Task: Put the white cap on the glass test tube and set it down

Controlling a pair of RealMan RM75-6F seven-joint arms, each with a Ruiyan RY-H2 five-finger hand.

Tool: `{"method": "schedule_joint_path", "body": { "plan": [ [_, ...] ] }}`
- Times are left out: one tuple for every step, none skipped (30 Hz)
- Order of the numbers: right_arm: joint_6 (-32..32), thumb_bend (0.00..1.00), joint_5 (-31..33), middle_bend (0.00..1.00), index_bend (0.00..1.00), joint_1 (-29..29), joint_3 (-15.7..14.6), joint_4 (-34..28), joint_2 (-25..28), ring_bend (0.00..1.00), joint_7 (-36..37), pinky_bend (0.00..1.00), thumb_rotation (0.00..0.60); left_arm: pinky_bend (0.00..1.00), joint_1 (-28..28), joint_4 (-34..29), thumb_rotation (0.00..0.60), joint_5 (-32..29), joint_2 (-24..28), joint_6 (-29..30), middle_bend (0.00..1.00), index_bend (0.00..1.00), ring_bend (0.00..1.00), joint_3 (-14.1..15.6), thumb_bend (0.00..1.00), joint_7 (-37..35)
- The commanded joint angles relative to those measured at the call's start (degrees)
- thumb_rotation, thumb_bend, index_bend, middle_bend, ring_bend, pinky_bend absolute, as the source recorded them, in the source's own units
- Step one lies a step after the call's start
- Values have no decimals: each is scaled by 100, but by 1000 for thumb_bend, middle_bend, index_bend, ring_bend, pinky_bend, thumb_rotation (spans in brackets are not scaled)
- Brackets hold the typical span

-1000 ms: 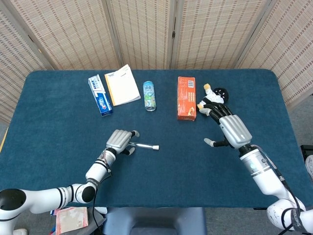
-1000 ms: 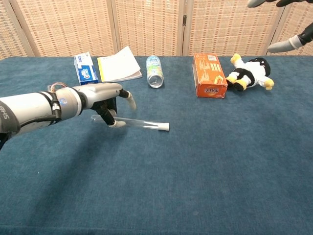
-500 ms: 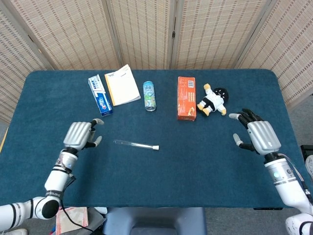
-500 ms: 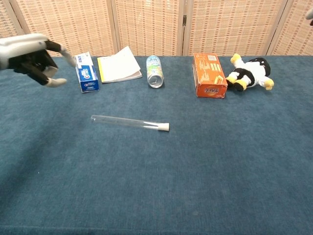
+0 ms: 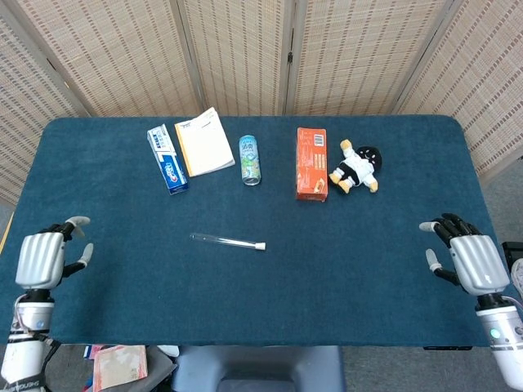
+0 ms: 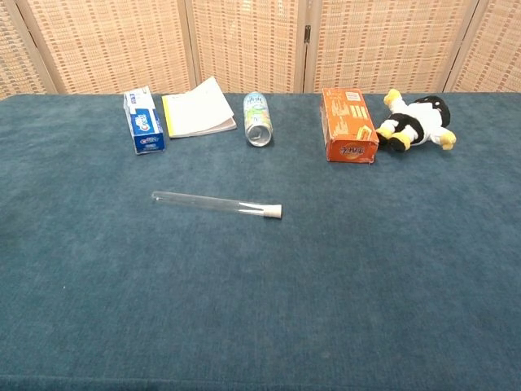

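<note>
The capped glass test tube (image 5: pixel 228 241) lies alone mid-tabletop (image 5: pixel 327 269); left hand (image 5: pixel 41 257) has retreated to eight o'clock, right hand (image 5: pixel 474 261) to four, both spread, empty. Task looks complete.

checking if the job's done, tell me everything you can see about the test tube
The test tube is a slim, clear glass tube lying flat on the blue table, near the middle. Its white cap is fitted on the end toward the robot's right; the closed rounded end points to its left. It looks empty and unbroken. Nothing touches it but the table: the left hand and the right hand sit apart at the table's near corners.
</note>
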Motion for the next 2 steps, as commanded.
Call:
{"method": "schedule_joint_path", "body": {
  "plan": [
    [224,448,-59,294,299,-252,-103,-55,0,159,-62,280,600,516,373,-202,600,244,27,388,490,319,468,177,344,208],
    [278,448,-64,294,299,-305,-110,-65,0,159,-62,280,600,515,438,-237,600,292,14,451,490,319,467,207,344,266]
  ]
}}
